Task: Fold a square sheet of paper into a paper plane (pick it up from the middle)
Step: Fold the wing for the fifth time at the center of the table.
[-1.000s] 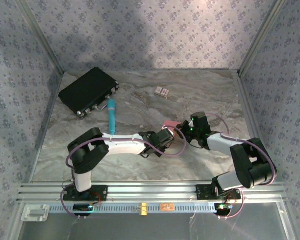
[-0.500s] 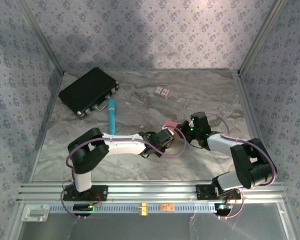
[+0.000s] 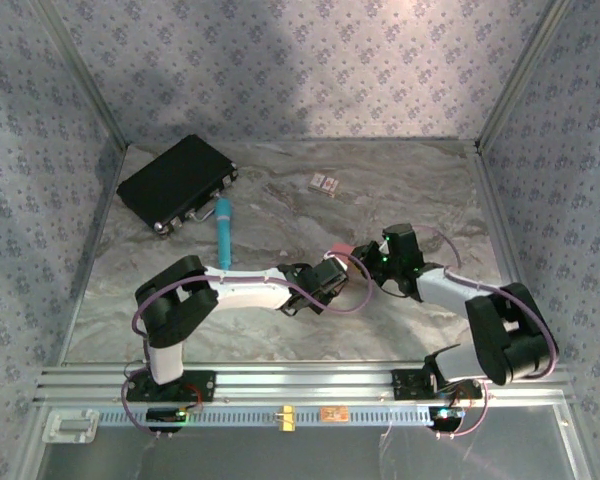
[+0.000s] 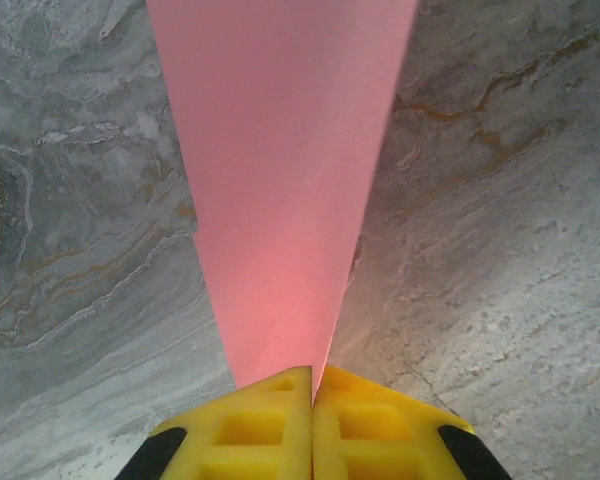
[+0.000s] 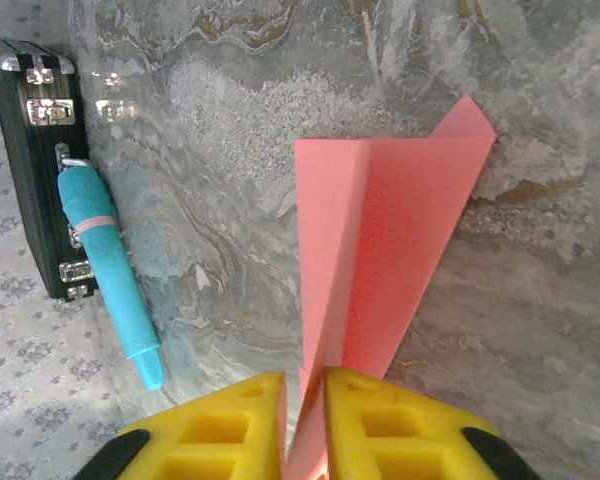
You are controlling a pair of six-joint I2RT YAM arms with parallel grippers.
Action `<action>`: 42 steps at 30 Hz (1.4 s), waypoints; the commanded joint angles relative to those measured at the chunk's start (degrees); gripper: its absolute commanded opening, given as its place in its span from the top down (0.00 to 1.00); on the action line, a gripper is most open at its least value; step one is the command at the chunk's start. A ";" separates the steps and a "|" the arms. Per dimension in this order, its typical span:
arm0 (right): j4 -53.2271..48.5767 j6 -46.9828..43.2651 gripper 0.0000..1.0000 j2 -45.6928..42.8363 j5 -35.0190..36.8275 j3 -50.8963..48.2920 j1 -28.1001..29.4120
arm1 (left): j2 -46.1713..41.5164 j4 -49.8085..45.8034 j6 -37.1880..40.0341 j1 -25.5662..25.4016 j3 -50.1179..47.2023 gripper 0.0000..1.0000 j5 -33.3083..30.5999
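Paper plane [image 4: 280, 150] is clamped at its narrow end by left gripper [image 4: 312, 385], yellow fingers pressed fully together on it. Right gripper [image 5: 305, 385] is set at the plane's other tip; a slim gap is seen between its fingers with pink paper in it, and that is a release. The plane is creased lengthwise, one flap raised. From above it is found mid-table [image 3: 280, 330] between the two wrists, right of the marker [image 5: 110, 270]. Case [image 5: 25, 150] is lying beside the marker, card [image 3: 323, 183] well apart.
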 commanded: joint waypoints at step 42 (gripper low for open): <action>-10.75 -12.79 0.60 -12.37 -0.21 -3.90 -3.40 | 3.67 10.02 -9.25 14.34 -1.06 0.97 41.98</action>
